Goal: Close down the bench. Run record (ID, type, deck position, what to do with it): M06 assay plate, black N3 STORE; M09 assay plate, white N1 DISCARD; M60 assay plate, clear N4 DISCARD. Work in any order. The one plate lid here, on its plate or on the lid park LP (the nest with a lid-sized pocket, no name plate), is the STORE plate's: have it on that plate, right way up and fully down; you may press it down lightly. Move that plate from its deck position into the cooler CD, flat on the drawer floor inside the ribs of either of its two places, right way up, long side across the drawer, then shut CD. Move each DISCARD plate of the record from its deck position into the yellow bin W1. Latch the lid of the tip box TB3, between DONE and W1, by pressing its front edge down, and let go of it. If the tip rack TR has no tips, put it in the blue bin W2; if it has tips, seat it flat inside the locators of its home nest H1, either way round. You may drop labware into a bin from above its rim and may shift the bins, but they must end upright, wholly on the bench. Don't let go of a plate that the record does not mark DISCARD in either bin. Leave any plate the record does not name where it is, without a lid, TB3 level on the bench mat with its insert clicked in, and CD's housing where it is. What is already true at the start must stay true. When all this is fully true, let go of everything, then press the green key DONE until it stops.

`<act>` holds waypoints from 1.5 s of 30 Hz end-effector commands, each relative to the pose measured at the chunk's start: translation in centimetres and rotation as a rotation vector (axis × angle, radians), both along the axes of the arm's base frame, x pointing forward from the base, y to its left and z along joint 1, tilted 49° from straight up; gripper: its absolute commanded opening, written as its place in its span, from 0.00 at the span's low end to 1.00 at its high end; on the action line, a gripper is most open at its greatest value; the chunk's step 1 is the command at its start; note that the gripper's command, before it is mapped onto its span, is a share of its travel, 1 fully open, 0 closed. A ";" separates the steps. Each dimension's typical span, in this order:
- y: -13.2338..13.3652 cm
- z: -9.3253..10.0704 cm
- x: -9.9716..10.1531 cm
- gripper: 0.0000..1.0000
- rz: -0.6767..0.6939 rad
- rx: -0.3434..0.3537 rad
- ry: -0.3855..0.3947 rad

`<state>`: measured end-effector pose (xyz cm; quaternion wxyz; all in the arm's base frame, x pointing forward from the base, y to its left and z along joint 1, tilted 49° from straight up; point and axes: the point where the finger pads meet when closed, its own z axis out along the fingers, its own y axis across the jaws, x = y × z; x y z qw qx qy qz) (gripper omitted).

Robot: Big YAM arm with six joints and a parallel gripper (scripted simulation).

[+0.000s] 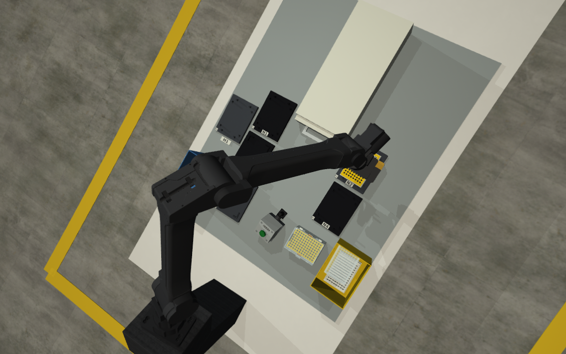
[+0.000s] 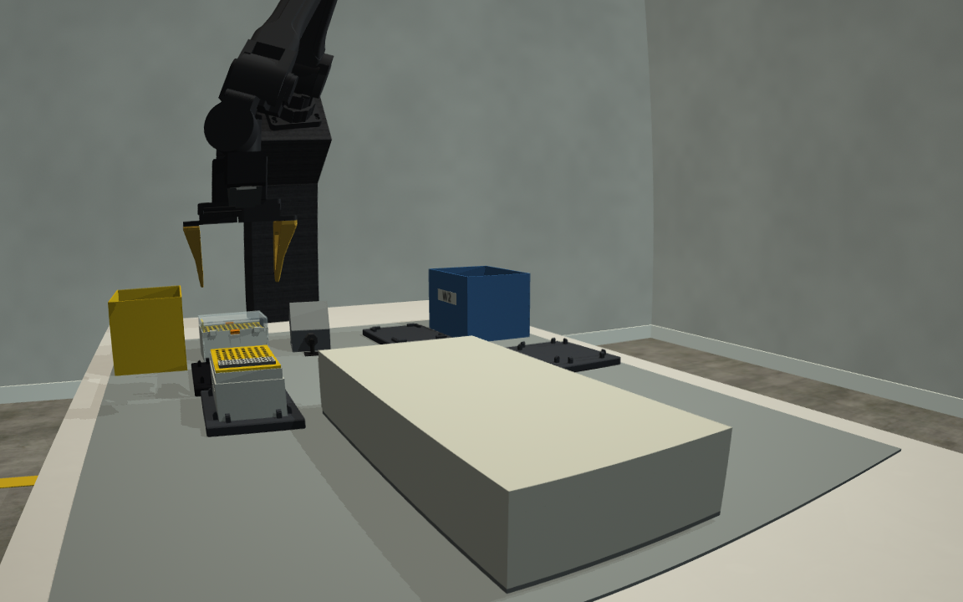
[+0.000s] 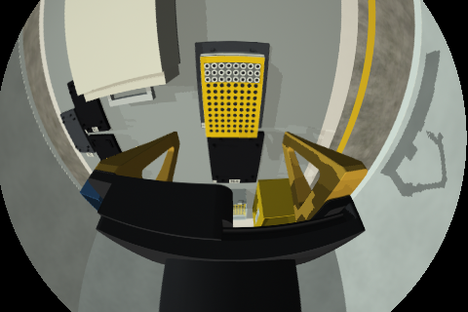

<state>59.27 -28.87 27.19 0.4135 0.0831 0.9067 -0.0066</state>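
Note:
My gripper (image 2: 239,257) (image 3: 230,137) is open and empty. It hangs well above the tip rack TR (image 1: 353,176) (image 2: 245,358) (image 3: 233,100), a yellow-topped rack that stands on nest N2 (image 2: 252,425). A few rows at one end of the rack hold tips; the other holes look empty. Yellow bin W1 (image 1: 320,286) (image 2: 146,329) holds a white plate (image 1: 342,266). Tip box TB3 (image 1: 304,245) (image 2: 232,328) stands between the bin and the green key DONE (image 1: 262,233). Cooler CD (image 1: 355,66) (image 2: 515,426) is shut. No black plate shows.
Nests N1 (image 1: 274,115), N4 (image 1: 337,207) and H1 (image 1: 237,118) are bare. N3 (image 1: 254,144) lies partly under my arm. Blue bin W2 (image 2: 481,303) stands at the bench's near-left edge, mostly hidden by the arm in the overhead view.

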 end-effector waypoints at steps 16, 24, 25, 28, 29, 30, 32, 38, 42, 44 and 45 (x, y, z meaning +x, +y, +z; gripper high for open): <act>-0.7 0.9 -0.4 1.00 -0.023 0.006 -0.005; -0.8 0.3 0.2 1.00 -0.020 0.006 -0.004; -0.7 0.7 0.6 1.00 -0.016 -0.001 -0.015; -0.3 1.4 1.7 1.00 -0.004 -0.013 -0.036; -0.3 1.4 1.7 1.00 -0.004 -0.013 -0.036; -0.3 1.4 1.7 1.00 -0.004 -0.013 -0.036; 0.1 -0.3 1.4 1.00 -0.003 0.000 -0.014; -0.2 0.6 2.5 1.00 -0.003 -0.012 -0.036; -0.4 0.1 2.8 1.00 -0.006 -0.011 -0.033; -0.3 0.0 3.1 1.00 -0.003 -0.012 -0.036; -0.3 0.0 3.2 1.00 -0.003 -0.012 -0.036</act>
